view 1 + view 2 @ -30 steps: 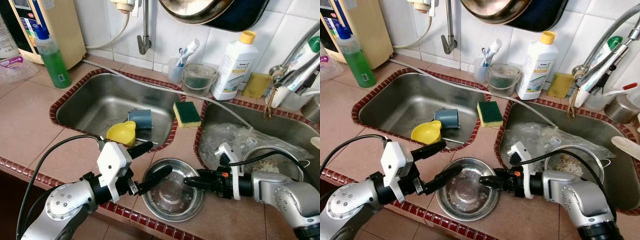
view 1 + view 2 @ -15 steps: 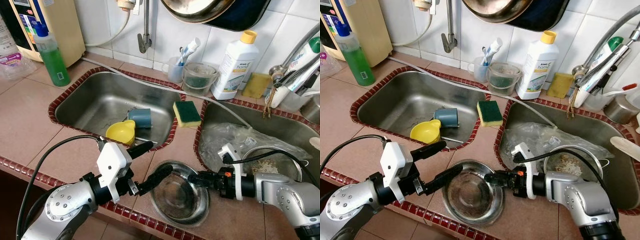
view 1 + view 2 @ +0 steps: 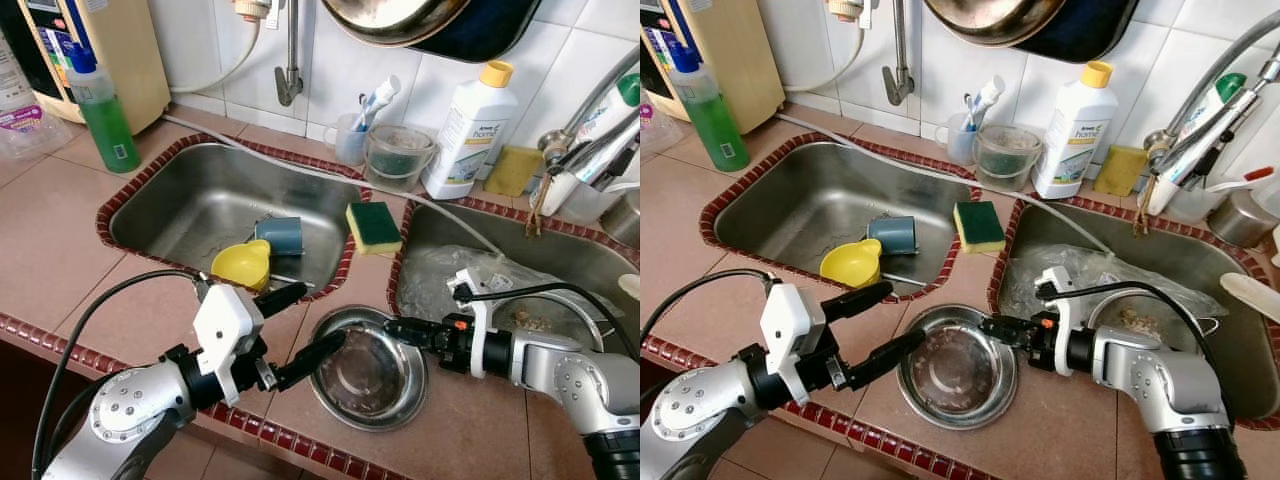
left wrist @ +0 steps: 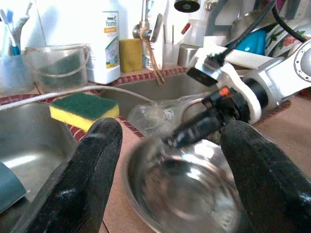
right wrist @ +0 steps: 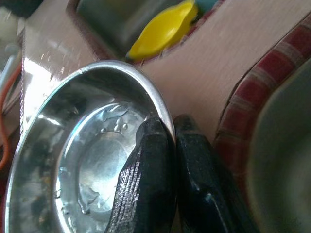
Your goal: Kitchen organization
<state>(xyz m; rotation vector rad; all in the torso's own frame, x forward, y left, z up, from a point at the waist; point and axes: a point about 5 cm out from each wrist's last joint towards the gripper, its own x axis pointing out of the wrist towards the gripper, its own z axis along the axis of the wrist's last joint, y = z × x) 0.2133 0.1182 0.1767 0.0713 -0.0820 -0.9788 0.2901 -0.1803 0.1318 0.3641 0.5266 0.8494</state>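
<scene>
A round steel bowl [image 3: 368,368] with water drops inside sits low over the tiled counter, in front of the ridge between the two sinks. My right gripper [image 3: 395,330] is shut on its far right rim, one finger inside the bowl [image 5: 73,155] and one finger [image 5: 194,165] outside. My left gripper [image 3: 305,325] stands open just left of the bowl, with its fingers [image 4: 87,179] spread wide and nothing between them. In the left wrist view the bowl [image 4: 184,189] lies ahead between those fingers.
The left sink [image 3: 190,200] holds a yellow cup [image 3: 243,265] and a blue cup [image 3: 281,236]. A sponge [image 3: 373,226] lies on the divider. The right sink [image 3: 590,270] holds a plastic bag and a strainer. A green soap bottle [image 3: 103,108] and a white bottle [image 3: 462,130] stand behind.
My right gripper has drawn the steel bowl to the right and a little back along the counter, tipping it on the way. The left arm has stayed put.
</scene>
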